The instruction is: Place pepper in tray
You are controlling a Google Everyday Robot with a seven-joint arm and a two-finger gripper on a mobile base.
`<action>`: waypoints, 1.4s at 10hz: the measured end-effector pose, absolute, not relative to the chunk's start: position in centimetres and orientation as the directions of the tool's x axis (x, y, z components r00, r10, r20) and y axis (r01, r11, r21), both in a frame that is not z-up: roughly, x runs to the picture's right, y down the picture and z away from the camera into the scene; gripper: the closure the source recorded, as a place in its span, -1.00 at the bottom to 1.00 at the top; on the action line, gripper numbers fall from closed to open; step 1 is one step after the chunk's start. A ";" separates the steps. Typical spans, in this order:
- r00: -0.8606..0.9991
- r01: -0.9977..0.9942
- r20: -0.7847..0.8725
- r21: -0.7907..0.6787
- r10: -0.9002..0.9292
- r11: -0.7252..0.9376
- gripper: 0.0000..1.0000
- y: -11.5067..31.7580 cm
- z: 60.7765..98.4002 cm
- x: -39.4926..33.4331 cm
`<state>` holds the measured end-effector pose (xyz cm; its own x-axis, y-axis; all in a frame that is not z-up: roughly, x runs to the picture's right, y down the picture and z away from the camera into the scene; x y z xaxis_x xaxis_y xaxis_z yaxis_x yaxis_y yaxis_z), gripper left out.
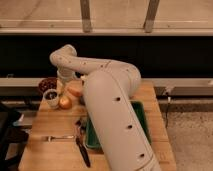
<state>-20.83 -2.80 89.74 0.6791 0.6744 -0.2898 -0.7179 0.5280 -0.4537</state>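
Wooden table, seen from the camera view, with the robot's white arm rising from the lower right, bending at an elbow on the upper left and turning down toward the table's far left part. Gripper: at the end of the downturned wrist, low over the far-left group of items, just above and beside the pepper. Its fingers stand spread wide; they are largely masked by the wrist, and whether they touch anything cannot be told. Nothing is seen clamped between them.

Pepper: an orange piece lying on the table just beyond the round yellow-orange fruit, outside the tray. Tray: deep, green and rectangular, on the right half of the table; the forearm crosses in front of it and hides most of its inside, so only the right wall and a strip of the left rim show.

Other items: a dark-red bowl at the far left edge; a white cup just in front of it, beside the fruit; a fork lying flat near the front; a dark utensil lying close to the tray's left rim.
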 end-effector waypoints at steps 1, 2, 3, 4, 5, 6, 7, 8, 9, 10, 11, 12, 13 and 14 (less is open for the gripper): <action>0.664 -0.733 -0.303 -0.445 0.684 0.515 -0.60 -2.8 89.9 -19.8; 0.650 -0.745 -0.312 -0.439 0.693 0.501 -0.60 -2.8 90.1 -19.1; 0.631 -0.759 -0.320 -0.442 0.706 0.478 -0.60 -2.6 90.2 -18.6; 0.617 -0.770 -0.331 -0.437 0.714 0.464 -0.60 -2.4 90.5 -17.7; 0.604 -0.781 -0.339 -0.433 0.721 0.450 -0.60 -2.3 90.7 -16.9; 0.599 -0.782 -0.344 -0.442 0.723 0.438 -0.60 -2.0 90.8 -17.1; 0.599 -0.781 -0.342 -0.450 0.724 0.433 -0.60 -1.8 90.7 -17.5; 0.594 -0.783 -0.348 -0.455 0.725 0.423 -0.60 -1.5 91.0 -17.4; 0.591 -0.784 -0.353 -0.462 0.725 0.414 -0.60 -1.1 91.2 -17.5; 0.597 -0.779 -0.353 -0.471 0.721 0.414 -0.60 -0.7 91.2 -18.0; 0.606 -0.770 -0.351 -0.483 0.714 0.416 -0.60 -0.3 91.1 -18.9; 0.610 -0.767 -0.353 -0.489 0.710 0.416 -0.60 0.0 91.1 -19.1; 0.611 -0.766 -0.359 -0.493 0.706 0.412 -0.60 0.3 91.1 -19.1; 0.613 -0.763 -0.363 -0.499 0.701 0.409 -0.60 0.6 91.2 -19.3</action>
<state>-19.34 0.62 91.18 0.6135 0.7014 -0.3628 -0.7635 0.4095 -0.4994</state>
